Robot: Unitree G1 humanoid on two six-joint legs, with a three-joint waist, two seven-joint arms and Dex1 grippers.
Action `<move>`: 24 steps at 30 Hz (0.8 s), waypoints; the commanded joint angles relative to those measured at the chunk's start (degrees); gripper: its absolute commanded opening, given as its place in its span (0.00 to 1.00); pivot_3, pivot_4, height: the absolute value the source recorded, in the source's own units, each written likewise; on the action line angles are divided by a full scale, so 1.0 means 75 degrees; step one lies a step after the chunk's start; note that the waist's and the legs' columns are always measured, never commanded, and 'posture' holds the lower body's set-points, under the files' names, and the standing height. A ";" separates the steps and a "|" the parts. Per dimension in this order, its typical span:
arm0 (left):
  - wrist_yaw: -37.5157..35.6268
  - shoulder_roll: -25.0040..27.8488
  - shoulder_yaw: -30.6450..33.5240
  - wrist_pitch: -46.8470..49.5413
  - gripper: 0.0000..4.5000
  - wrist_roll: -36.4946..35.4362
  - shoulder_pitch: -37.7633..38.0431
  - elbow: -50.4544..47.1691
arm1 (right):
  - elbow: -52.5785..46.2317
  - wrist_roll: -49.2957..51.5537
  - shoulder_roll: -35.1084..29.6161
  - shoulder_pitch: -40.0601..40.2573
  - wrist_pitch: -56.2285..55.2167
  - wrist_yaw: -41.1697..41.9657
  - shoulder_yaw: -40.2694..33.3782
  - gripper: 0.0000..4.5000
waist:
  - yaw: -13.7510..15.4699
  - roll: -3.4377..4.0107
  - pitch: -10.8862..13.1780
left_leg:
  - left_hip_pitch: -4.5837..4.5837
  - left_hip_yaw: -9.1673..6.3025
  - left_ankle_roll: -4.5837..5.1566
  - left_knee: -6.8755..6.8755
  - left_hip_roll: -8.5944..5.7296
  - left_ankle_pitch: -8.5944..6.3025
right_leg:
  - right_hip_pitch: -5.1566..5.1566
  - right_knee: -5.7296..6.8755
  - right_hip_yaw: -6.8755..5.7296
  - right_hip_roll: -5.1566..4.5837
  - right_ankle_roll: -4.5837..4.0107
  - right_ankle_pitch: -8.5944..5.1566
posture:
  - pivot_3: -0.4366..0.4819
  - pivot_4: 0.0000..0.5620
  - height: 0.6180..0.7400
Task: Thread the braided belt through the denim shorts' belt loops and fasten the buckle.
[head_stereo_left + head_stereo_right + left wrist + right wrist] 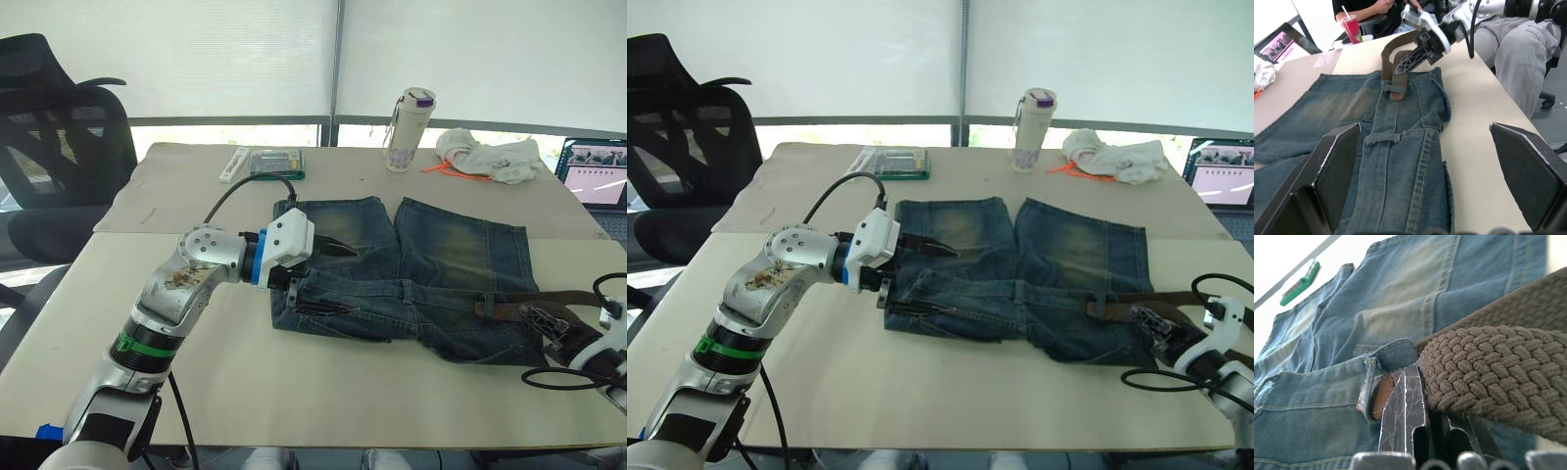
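Left gripper [333, 279]: centre-left of frame, fingers spread wide over the shorts' left waist end, grasping nothing.
Shorts [431, 255]: centre, flat on the table [196, 196], waistband toward lower edge.
Belt loop [1371, 387]: on waistband, right part; belt tip poked through it.
Belt [549, 299]: lower right, trailing off the shorts' right edge.
Right gripper [1156, 328]: lower right, clenched on the belt.
Bottle [407, 127]: upper centre-right; print unreadable.
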 commanded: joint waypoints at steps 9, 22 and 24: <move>0.0228 -0.0303 0.0067 0.0227 1.00 -0.0168 -0.0069 -0.0415 | -0.0468 0.0394 0.0844 -0.0693 0.0286 0.0336 0.0142 0.00 | -0.0006 0.0001 -0.0001 | 0.0002 0.0000 -0.0006 0.0000 -0.0001 0.0004 | 0.0000 0.0003 0.0001 0.0001 0.0000 0.0000 | 0.48 0.27 0.97; 0.1950 -0.2905 0.0627 0.1263 1.00 -0.1175 0.0443 0.1524 | -0.0538 0.2223 0.1352 -0.0868 0.1804 0.0369 -0.0662 0.00 | -0.0007 0.0001 -0.0001 | 0.0017 -0.0002 -0.0005 -0.0003 -0.0002 0.0003 | 0.0007 0.0008 0.0008 0.0001 -0.0001 0.0001 | 0.48 0.27 0.97; 0.1975 -0.3193 0.0511 0.1152 1.00 -0.1013 0.0517 0.1929 | -0.0540 0.2430 0.1379 -0.0896 0.1915 0.0391 -0.0758 0.00 | -0.0006 0.0001 -0.0001 | 0.0018 -0.0002 0.0009 -0.0002 -0.0003 -0.0005 | 0.0010 0.0006 0.0008 0.0001 -0.0002 0.0002 | 0.48 0.27 0.97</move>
